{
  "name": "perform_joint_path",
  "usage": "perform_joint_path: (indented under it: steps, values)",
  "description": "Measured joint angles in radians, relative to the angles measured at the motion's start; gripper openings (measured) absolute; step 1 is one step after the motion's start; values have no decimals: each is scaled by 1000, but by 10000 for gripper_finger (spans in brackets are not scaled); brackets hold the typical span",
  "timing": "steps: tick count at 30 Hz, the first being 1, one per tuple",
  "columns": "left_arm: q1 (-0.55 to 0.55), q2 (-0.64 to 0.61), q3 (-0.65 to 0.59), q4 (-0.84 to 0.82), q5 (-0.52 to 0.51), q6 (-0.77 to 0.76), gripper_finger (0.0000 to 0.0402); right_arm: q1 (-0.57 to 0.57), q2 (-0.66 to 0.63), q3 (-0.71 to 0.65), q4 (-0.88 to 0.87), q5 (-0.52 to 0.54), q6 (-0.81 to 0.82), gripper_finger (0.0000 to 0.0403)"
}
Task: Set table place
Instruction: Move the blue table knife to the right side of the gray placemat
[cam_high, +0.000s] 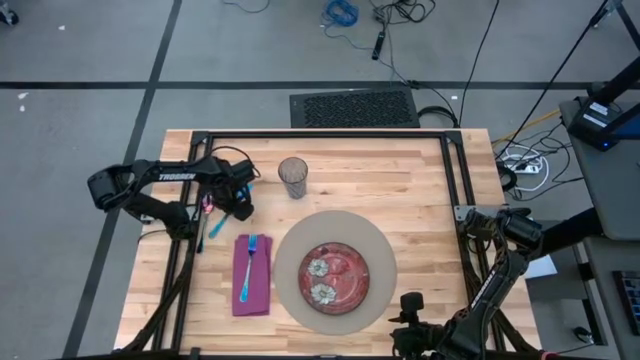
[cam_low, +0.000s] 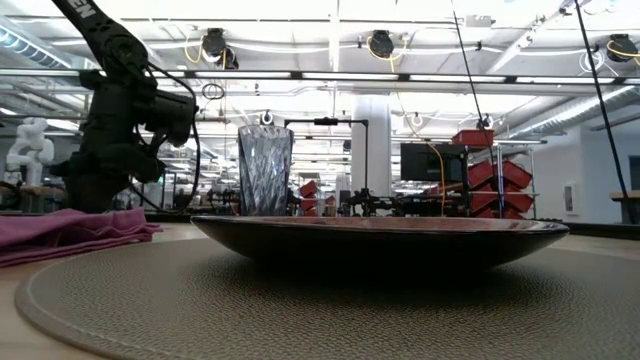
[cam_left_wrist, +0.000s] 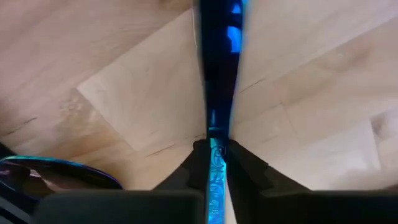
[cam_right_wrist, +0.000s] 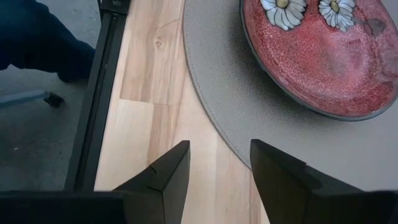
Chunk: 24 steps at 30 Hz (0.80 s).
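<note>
My left hand is clamped on a blue utensil at the surface's left, to carry it toward the napkin; my right hand waits open beside the mat.

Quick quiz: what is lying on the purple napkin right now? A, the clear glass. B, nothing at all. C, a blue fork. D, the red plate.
C: in the high view a blue fork lies on the purple napkin, while the glass stands apart on the table and the red plate sits on the round mat.
</note>
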Motion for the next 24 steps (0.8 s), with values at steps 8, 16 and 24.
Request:
perform_joint_path:
  steps: [8, 16, 24]
  values:
    - [-30, 4, 5, -3, -29, -8, 4, 1, 0, 0, 2, 13, -1, 155]
    - [-59, -24, 68, 1, -31, -19, 3, 1, 0, 0, 1, 18, -18, 155]
    - [-90, -26, 101, -31, -29, -25, 3, 1, 0, 0, 1, 19, -26, 155]
